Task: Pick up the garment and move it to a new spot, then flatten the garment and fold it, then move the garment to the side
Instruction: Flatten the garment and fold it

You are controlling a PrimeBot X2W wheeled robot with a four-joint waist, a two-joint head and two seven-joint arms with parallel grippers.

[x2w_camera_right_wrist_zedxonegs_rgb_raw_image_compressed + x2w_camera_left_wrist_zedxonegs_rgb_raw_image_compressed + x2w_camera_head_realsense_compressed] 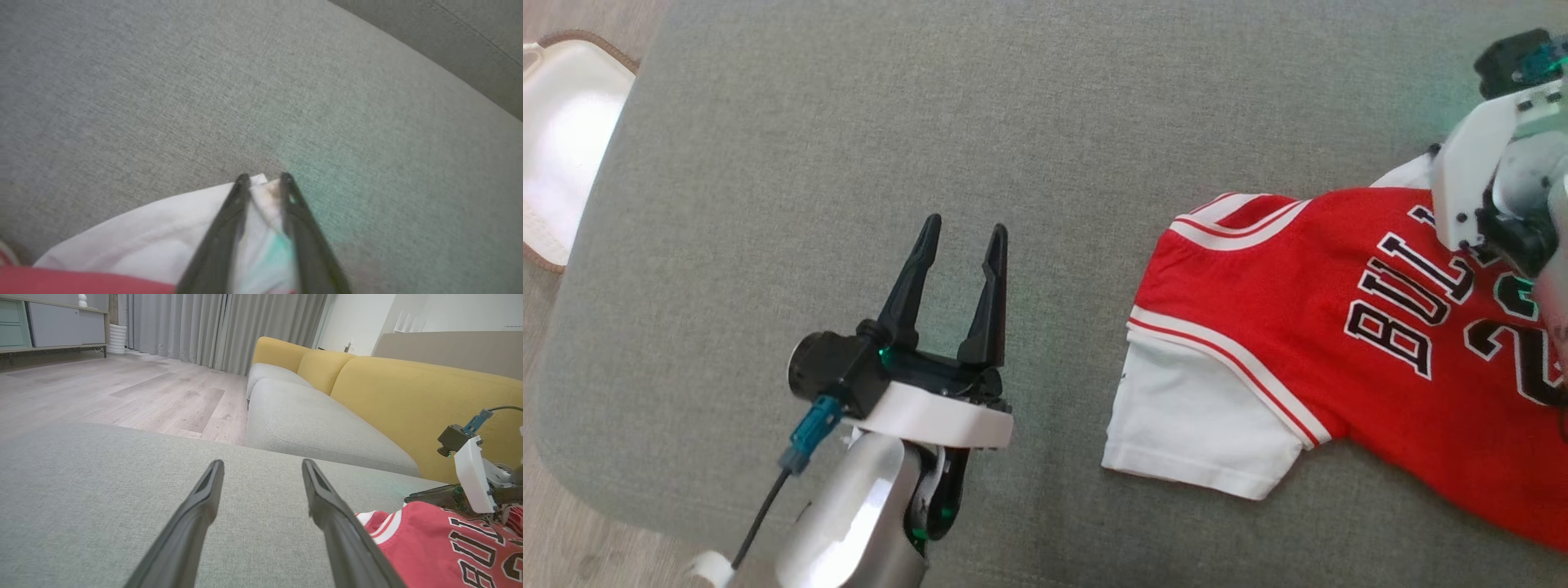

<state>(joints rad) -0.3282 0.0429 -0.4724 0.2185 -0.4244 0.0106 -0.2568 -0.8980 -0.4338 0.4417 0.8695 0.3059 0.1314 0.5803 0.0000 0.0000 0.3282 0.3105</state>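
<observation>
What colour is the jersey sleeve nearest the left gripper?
The sleeve is plain white; the head view shows it best.

grey cushion (849,122), yellow sofa (408,396) behind, wood floor (122,388), curtains (204,326)

Soft, even daylight, faint shadows, head view sharp, left wrist view bowed at its edges, right wrist view blurred, green glow tinting the grey cushion (351,196), garment (135,232) white and washed out
</observation>
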